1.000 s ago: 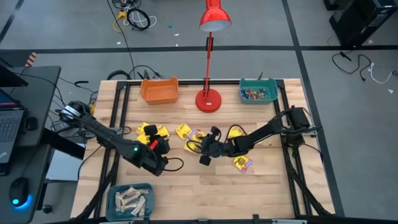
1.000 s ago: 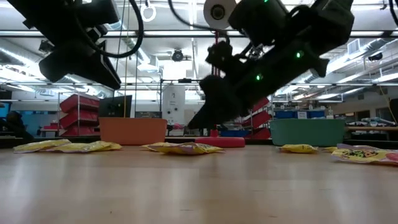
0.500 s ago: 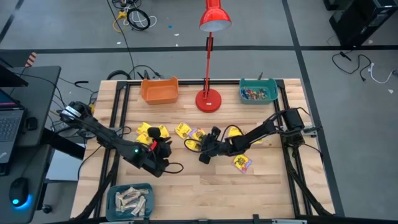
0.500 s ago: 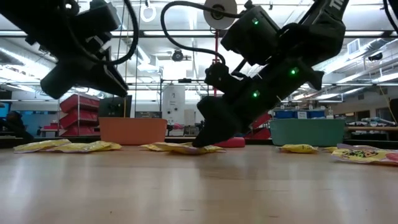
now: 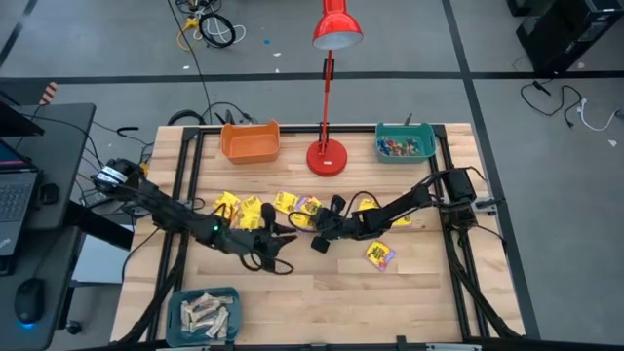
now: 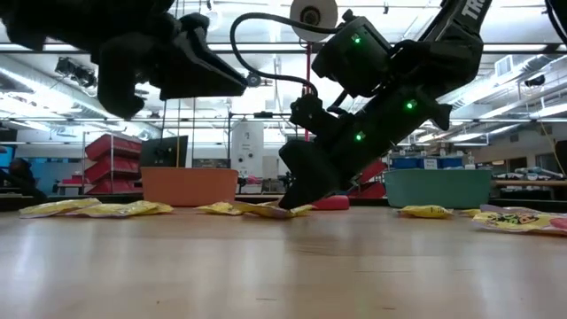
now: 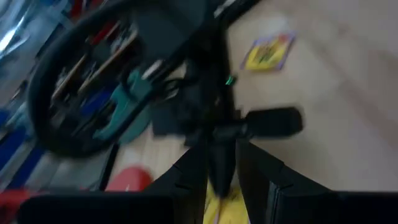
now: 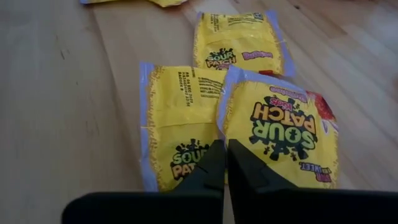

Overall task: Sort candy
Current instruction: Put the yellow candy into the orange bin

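– Where are your right fingers (image 8: 225,163)?
– Clenched, tips down among the yellow packets (image 8: 277,134) mid-surface (image 5: 322,283).
– And your left fingers (image 5: 285,232)?
– Raised nearby, part open and empty.

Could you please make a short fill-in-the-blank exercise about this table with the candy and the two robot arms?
1. The lamp standing between the two bins at the far edge of the table is ____ in colour.
2. The pale candy bars lie in a bin at the near ____ corner of the table, seen from above.
3. The right hand has its fingers ____ at the edge of a yellow Sour Patch packet.

Missing words: red; left; shut
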`<state>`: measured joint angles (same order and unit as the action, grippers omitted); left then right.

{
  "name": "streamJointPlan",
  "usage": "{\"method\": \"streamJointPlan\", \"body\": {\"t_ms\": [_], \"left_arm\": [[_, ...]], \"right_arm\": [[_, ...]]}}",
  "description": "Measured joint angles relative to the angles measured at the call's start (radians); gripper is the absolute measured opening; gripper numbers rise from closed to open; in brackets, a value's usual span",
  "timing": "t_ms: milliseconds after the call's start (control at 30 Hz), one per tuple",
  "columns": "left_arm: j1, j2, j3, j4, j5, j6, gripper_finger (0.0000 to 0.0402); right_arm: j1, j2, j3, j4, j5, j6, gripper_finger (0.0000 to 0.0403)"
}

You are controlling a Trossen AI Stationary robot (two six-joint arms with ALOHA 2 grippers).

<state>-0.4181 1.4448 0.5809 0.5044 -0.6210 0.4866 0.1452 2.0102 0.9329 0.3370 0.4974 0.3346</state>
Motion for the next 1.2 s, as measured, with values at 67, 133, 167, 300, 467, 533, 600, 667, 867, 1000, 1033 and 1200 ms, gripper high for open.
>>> {"method": "streamJointPlan", "body": {"t_ms": [67,133,167,300,467,533,600,667,867,1000,1033,1200], "left_arm": [[0.036,0.0,-0.022,0.042,0.069,0.035,0.0088],[0.081,0.0,-0.053,0.082,0.081,0.06,0.0088],[0.105,0.0,-0.068,0.104,0.091,0.07,0.0088],[0.183,0.0,-0.12,0.159,0.198,0.084,0.0088],[0.25,0.0,-0.173,0.248,0.278,0.086,0.0088],[0.276,0.0,-0.183,0.257,0.305,0.09,0.0088],[0.298,0.0,-0.19,0.273,0.326,0.089,0.0088],[0.314,0.0,-0.199,0.284,0.332,0.085,0.0088],[0.327,0.0,-0.226,0.321,0.338,0.082,0.0088],[0.327,0.0,-0.226,0.322,0.338,0.057,0.0088],[0.327,0.0,-0.226,0.321,0.335,0.053,0.0088],[0.327,0.0,-0.226,0.319,0.311,0.006,0.0088]], "right_arm": [[0.0,0.0,0.0,0.0,0.0,0.0,0.0007],[-0.004,0.0,0.0,0.001,0.0,0.003,0.0009],[-0.005,0.0,0.0,0.002,-0.002,0.004,0.0006],[-0.007,-0.002,-0.002,0.014,-0.002,0.009,0.0002],[-0.025,-0.002,0.02,0.03,-0.012,0.026,0.0],[-0.034,-0.002,0.043,0.009,-0.021,0.026,0.0],[-0.043,-0.002,0.073,-0.027,-0.022,0.029,0.0],[-0.048,-0.002,0.111,-0.07,-0.022,0.029,0.0],[-0.059,-0.002,0.231,-0.223,-0.022,0.0,0.0],[-0.068,-0.002,0.301,-0.301,-0.021,-0.023,0.0],[-0.07,-0.002,0.313,-0.312,-0.021,-0.029,0.0],[-0.084,-0.023,0.335,-0.328,-0.042,-0.061,0.0]]}}
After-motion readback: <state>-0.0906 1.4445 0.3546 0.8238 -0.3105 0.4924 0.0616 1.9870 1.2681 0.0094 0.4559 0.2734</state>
